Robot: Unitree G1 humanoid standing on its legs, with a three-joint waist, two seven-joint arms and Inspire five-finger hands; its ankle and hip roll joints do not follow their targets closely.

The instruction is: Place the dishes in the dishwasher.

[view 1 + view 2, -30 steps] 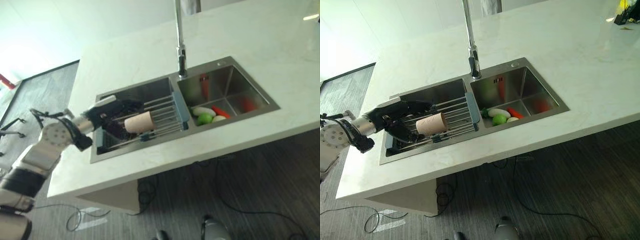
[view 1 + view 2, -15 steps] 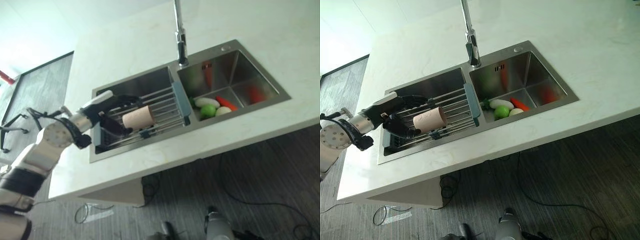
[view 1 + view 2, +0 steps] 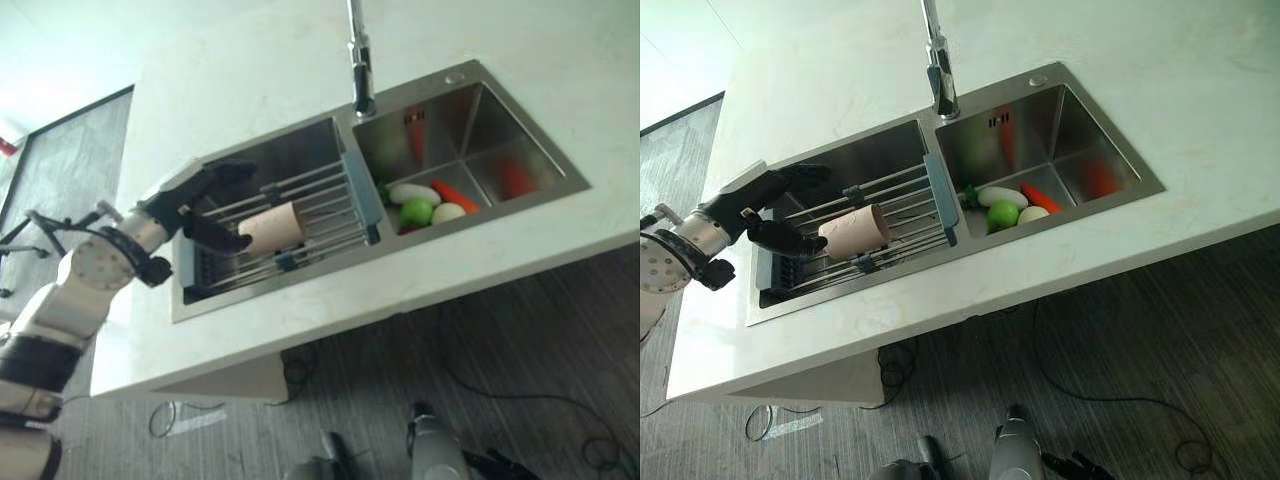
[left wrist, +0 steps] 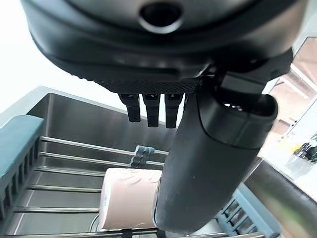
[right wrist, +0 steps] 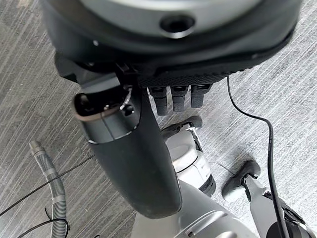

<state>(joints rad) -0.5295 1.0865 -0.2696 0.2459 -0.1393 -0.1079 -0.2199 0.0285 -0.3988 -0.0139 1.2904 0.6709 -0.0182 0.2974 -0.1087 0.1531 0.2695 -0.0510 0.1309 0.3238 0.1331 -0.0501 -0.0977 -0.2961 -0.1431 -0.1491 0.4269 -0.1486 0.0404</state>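
Note:
A beige cup (image 3: 272, 228) lies on its side on the sliding wire rack (image 3: 330, 213) over the left basin of the steel sink (image 3: 300, 160). My left hand (image 3: 195, 195) hovers over the rack's left end, just left of the cup, open, with its fingers spread above the bars and its thumb pointing at the cup's closed end. In the left wrist view the cup (image 4: 131, 206) shows past the thumb (image 4: 213, 163), apart from the straight fingers. My right hand (image 5: 133, 148) hangs open above the floor, holding nothing.
The right basin (image 3: 500, 140) holds two white, a green and two red vegetables (image 3: 420, 205). A tall faucet (image 3: 360, 70) stands behind the divider. White counter (image 3: 520, 250) surrounds the sink; its front edge drops to dark floor.
The camera has shifted. My left hand has drawn back to the left from the cup; its fingers, which reached over the cup, are now spread beside it. The cup stays on the rack.

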